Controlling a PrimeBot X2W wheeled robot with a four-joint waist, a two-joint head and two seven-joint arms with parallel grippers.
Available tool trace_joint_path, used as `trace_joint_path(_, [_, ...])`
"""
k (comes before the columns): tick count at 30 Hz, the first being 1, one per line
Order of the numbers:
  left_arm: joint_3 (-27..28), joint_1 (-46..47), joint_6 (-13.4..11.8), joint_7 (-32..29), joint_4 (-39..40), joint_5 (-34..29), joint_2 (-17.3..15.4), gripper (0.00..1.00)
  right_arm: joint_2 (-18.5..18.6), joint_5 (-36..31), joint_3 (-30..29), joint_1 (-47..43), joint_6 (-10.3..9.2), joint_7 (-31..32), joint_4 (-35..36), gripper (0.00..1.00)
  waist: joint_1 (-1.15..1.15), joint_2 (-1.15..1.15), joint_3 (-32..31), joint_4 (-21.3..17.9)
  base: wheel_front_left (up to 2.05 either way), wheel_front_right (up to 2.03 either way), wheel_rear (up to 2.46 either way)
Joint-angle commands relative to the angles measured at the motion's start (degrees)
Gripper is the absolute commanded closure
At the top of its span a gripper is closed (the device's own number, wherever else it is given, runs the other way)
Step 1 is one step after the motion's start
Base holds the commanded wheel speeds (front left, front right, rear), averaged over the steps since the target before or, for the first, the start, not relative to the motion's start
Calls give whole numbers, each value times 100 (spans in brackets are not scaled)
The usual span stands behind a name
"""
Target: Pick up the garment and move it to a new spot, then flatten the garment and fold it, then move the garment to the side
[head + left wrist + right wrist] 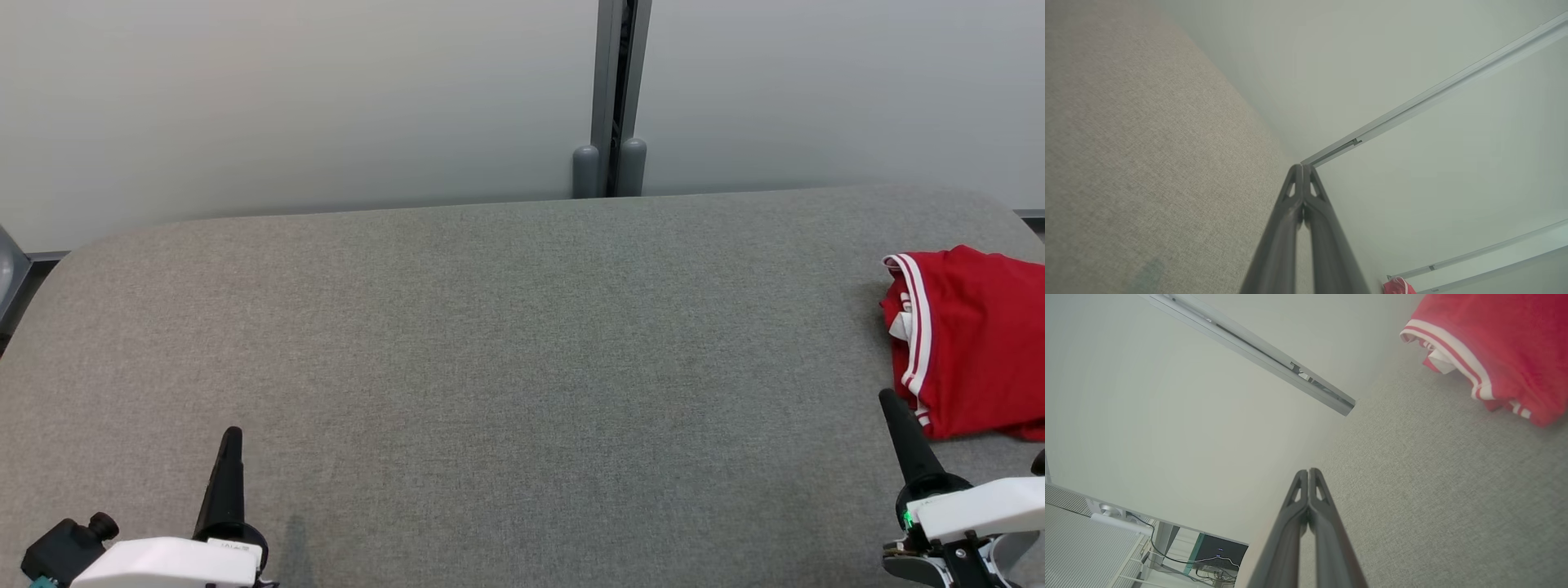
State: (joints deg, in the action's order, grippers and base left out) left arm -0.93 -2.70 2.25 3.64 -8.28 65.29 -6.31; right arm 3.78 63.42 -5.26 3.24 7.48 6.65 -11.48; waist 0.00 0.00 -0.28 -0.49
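left arm: low at the near-left of the table. White wrist housing sits at the bottom edge of the head view. Fingers point away toward the wall, leaning slightly right.
left gripper: fingers pressed together, nothing between them. It is over bare grey cloth; not touching it.
right arm: low at the near-right, white wrist housing at the bottom edge. Fingers lean up and left in the head view.
right gripper: fingers pressed together, empty. The tip is near the garment's near-left corner. The right wrist view shows bare table between them, so no contact.
garment: red with white stripe trim, folded in a compact bundle at the right end of the table. The head view's right edge cuts it off. A bit of white shows at its left edge. It is well apart from the left gripper.
table: grey fabric top with rounded far corners.
wall: pale panels, with a grey upright post behind the table's far edge.
off-table: dark box with cables, lower left in the right wrist view.
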Motion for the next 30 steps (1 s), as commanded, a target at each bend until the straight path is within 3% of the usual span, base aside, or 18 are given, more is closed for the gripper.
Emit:
trace_joint_path(1, [65, 180, 57, -22, 34, 161, -11, 100, 23, 163, -41, 151, 2, 39, 35, 100, 0, 0, 1, 1, 0, 0, 0])
trace_joint_path(30, [344, 304, 318, -265, -13, 1564, 170, 100, -38, 1594, -161, 395, 2, 291, -289, 100, 0, 0, 26, 25, 0, 0, 0])
